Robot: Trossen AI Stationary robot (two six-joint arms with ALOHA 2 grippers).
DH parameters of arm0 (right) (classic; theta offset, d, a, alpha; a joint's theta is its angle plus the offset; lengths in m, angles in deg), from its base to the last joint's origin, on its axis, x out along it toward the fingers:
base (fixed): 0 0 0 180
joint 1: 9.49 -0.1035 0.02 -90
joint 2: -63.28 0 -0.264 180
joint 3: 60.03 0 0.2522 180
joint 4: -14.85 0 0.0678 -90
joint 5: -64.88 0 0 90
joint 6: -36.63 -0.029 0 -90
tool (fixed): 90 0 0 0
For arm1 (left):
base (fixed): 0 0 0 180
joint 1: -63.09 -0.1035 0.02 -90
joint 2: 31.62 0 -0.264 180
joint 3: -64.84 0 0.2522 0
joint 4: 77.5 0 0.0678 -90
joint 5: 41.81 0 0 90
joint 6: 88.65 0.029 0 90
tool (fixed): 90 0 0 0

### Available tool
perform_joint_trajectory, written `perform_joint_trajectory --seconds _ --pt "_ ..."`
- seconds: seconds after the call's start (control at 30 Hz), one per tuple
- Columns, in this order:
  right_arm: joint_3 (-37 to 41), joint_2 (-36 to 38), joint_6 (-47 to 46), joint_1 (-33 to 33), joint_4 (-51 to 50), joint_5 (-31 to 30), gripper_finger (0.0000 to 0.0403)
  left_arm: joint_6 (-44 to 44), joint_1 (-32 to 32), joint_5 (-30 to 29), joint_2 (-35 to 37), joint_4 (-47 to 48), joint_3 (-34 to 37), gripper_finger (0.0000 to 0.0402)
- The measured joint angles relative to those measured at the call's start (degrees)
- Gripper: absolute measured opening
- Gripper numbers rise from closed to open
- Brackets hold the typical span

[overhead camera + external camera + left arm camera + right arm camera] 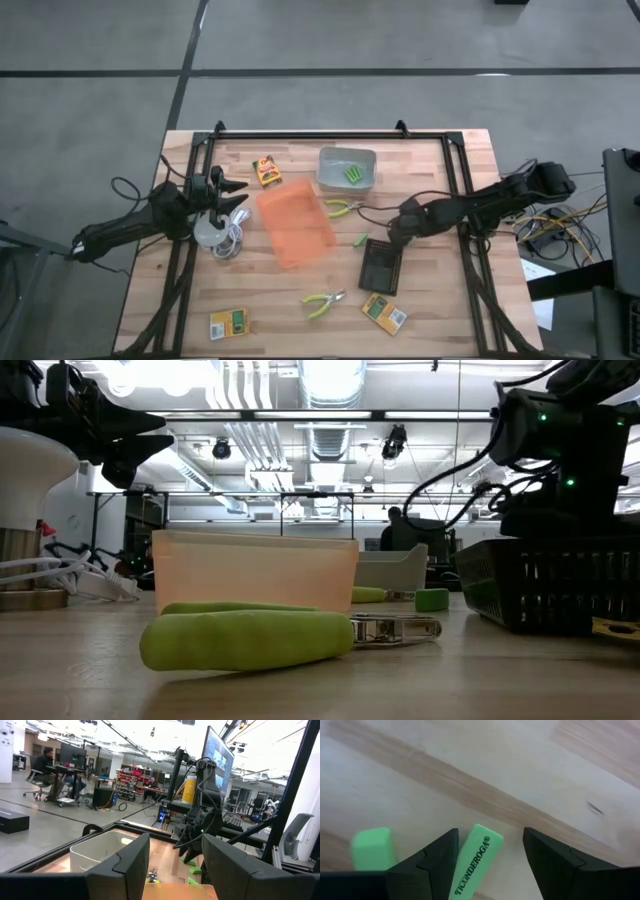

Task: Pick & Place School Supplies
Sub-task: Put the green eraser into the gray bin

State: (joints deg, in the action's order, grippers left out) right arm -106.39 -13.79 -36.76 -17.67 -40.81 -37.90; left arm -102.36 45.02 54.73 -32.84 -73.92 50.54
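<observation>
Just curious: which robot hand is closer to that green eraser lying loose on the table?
The right hand, open directly over the green eraser. The left hand hovers far across the table above the white cabled device.

Bright overhead lamps; glare; bkgd soft.
</observation>
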Motion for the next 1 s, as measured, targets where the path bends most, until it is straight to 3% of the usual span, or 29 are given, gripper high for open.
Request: perform_joint_trajectory --seconds 0.57,1.0 --pt "-0.91 7.15 -16.26 -0.36 -1.22 2.64 0.0219 0.0 0.0 0.0 0.0 0.0 0.02 0.0188" --pt "-0.2 7.1 -34.46 -7.14 -5.87 2.76 0.0219 0.0 -0.02 0.0 -0.01 0.0 0.02 0.0188"
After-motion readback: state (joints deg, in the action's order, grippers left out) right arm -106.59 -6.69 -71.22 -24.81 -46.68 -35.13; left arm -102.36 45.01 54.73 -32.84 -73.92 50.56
